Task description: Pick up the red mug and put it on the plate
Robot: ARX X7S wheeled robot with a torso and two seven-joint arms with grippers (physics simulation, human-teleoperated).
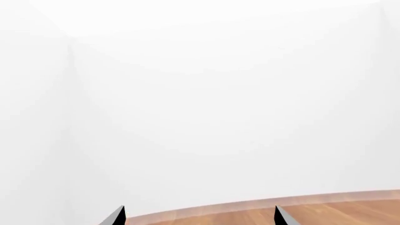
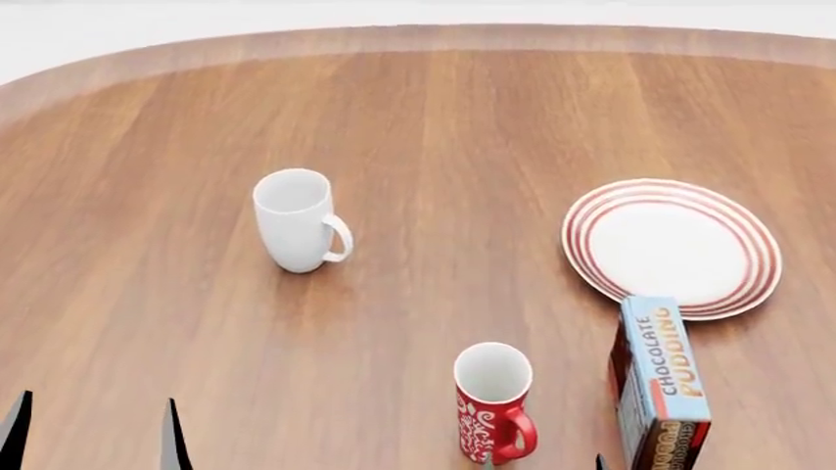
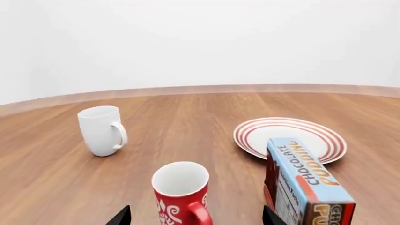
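The red mug [image 2: 494, 401] with its white swirl pattern stands upright near the table's front edge, handle toward me. In the right wrist view the red mug [image 3: 181, 192] stands just ahead of my open right gripper [image 3: 196, 218], between the lines of its two fingertips and untouched. The plate [image 2: 672, 245], white with red rings, lies flat to the mug's far right; the right wrist view has the plate [image 3: 293, 133] beyond the mug. My left gripper [image 2: 94, 441] hangs open and empty at the front left. The left wrist view shows the left gripper [image 1: 200, 219] facing only the table's edge and a white wall.
A chocolate pudding box [image 2: 660, 382] stands upright just right of the red mug, its far end at the plate's near rim. It is close to my right fingertip [image 3: 270, 216]. A plain white mug [image 2: 298, 219] stands at the middle left of the wooden table [image 2: 457, 127].
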